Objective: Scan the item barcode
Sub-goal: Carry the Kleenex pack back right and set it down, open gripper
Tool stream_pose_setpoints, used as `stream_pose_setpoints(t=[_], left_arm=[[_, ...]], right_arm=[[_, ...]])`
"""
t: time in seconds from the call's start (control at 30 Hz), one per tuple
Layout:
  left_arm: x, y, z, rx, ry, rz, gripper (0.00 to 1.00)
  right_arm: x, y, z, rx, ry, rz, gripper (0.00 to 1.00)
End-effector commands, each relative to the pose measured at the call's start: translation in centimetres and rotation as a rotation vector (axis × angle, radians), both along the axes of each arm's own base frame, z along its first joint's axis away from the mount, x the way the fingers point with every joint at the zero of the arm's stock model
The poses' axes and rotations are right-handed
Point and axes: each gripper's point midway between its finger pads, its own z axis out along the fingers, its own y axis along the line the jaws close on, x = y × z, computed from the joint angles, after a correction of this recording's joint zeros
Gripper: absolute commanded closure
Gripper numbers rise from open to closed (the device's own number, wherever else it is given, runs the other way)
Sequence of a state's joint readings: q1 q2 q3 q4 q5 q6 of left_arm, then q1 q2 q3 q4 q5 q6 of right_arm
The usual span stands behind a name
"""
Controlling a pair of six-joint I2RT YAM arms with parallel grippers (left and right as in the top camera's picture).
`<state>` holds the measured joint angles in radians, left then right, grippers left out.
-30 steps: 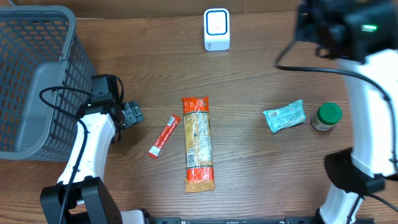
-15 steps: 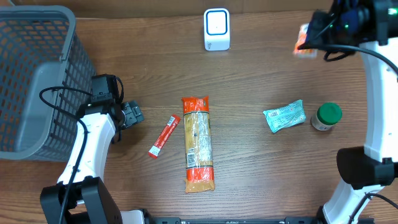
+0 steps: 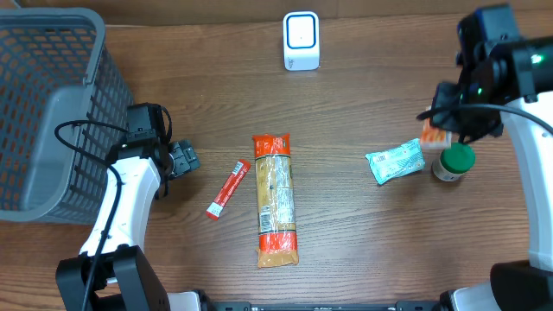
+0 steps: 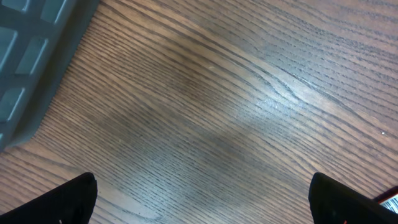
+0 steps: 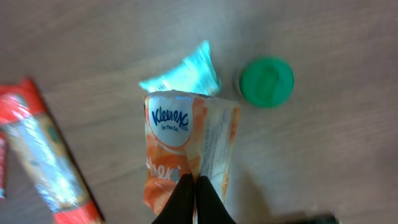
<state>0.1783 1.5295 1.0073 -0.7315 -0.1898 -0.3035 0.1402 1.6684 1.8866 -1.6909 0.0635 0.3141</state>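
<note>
The table point(image 3: 363, 242) carries, from the left, a grey mesh basket point(image 3: 43, 112), a long packet point(image 3: 276, 199) near the centre, and a cluster of small goods at the right. The item in hand is an orange tissue pack point(image 5: 186, 149). The right gripper point(image 5: 194, 194) is closed on a thin edge of its wrapper and holds it over the right side of the table, directly above a teal packet point(image 3: 396, 161) and beside a green-lidded jar point(image 3: 454, 161). The white scanner point(image 3: 301, 41) stands at the far edge, well apart from the pack. A red sachet point(image 3: 228, 188) lies just left of the long packet. The left gripper point(image 3: 183, 160) rests near the basket with its fingers point(image 4: 62, 202) spread wide and nothing between them. Hazards: the pinch takes only a sliver of soft film, so a fast swing toward the scanner may pull the pack free. A drop here may topple the jar. The barcode face cannot be identified; if it faces away from the scanner window, the read will probably fail.
</note>
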Motion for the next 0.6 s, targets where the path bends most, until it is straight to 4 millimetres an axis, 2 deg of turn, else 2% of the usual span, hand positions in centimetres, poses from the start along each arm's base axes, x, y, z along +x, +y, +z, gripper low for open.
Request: stream_pose_setpoints(t=[0.0, 0.33, 0.47, 0.57], left_arm=[[0.7, -0.1, 0.7, 0.001, -0.024, -0.013, 0.00], [0.7, -0.1, 0.7, 0.001, -0.024, -0.013, 0.00], [0.7, -0.1, 0.7, 0.001, -0.024, -0.013, 0.00], [0.7, -0.1, 0.7, 0.001, -0.024, -0.013, 0.00]], right_arm=[[-0.7, -0.3, -3.2, -0.030, 0.081, 0.005, 0.96], [-3.0, -0.7, -12.8, -0.057, 0.230, 0.007, 0.96], [-3.7, -0.9, -15.4, -0.065, 0.245, 0.007, 0.96], [-4.2, -1.0, -16.5, -0.067, 0.256, 0.007, 0.96]])
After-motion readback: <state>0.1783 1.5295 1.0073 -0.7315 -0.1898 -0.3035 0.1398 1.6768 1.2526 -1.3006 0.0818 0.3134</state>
